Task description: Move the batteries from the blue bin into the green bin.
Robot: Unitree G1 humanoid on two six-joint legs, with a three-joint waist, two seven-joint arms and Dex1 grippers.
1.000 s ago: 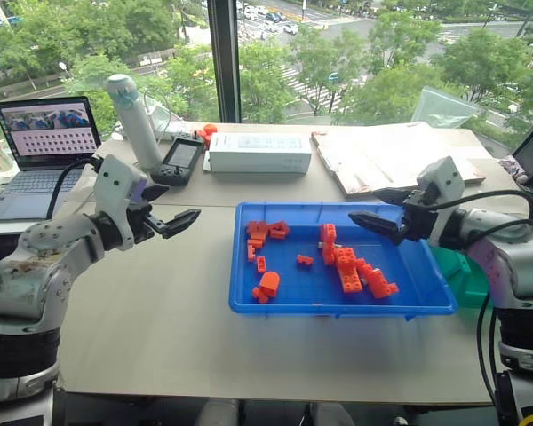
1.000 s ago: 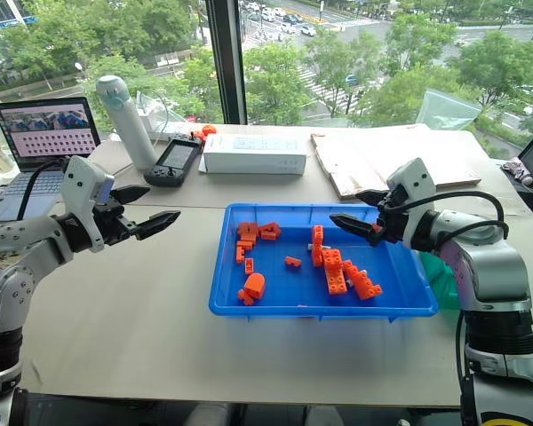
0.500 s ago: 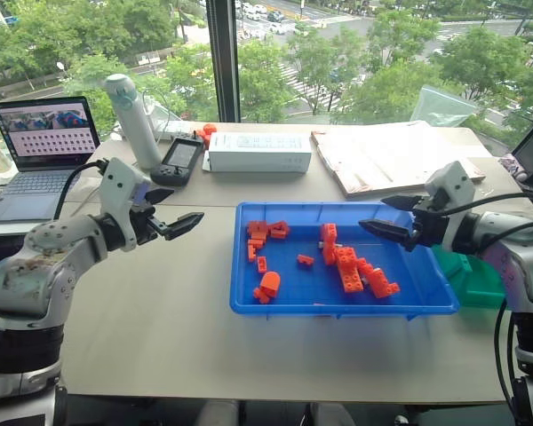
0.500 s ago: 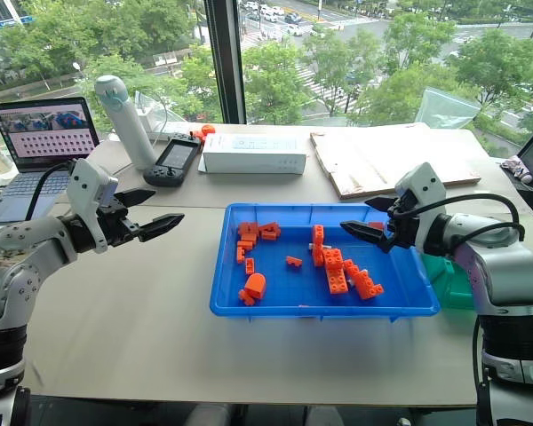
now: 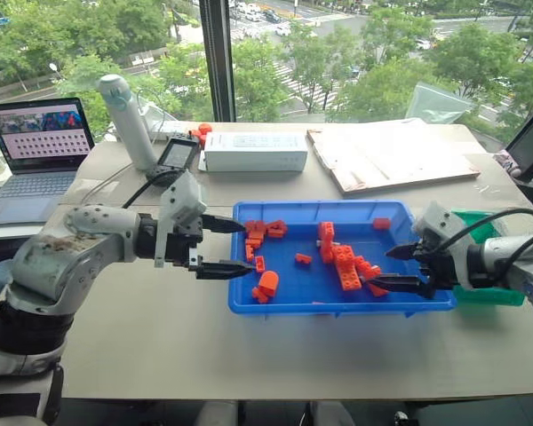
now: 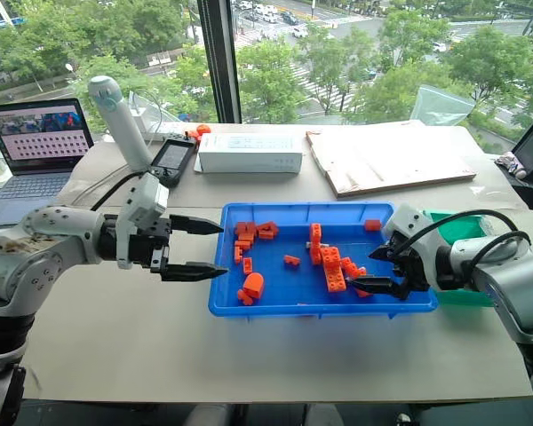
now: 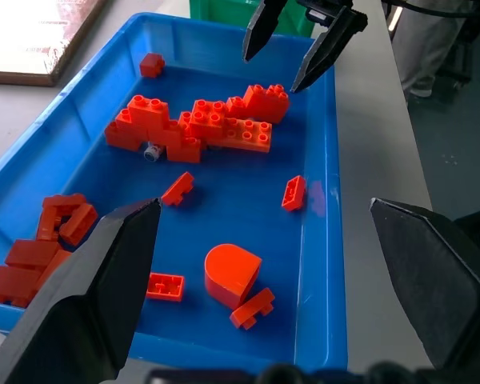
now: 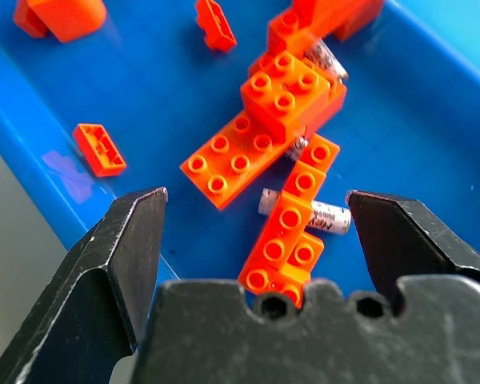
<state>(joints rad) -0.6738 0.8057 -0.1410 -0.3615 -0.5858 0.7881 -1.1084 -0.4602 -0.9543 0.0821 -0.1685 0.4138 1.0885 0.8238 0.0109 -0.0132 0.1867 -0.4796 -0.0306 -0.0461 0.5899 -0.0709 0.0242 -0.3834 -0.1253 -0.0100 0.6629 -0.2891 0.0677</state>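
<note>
Left gripper (image 5: 226, 245) — spread wide, empty, hovering at the blue bin's (image 5: 249, 303) left wall; best kept clear. Over at the bin's right end, right gripper (image 8: 256, 240) parted, holding nothing, poised above the brick pile (image 8: 280, 136). Better to come down straight over the battery (image 8: 304, 210) (half tucked under an orange brick) and pinch across its bare end. Slim, silver-grey, labelled cylinder — likely to roll. Green bin (image 5: 489, 262) just beside the blue bin's right wall.

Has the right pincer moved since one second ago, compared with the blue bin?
Yes. The right pincer has come down toward the robot, from above the far right part of the blue bin to low over the orange bricks near its front right corner.
</note>
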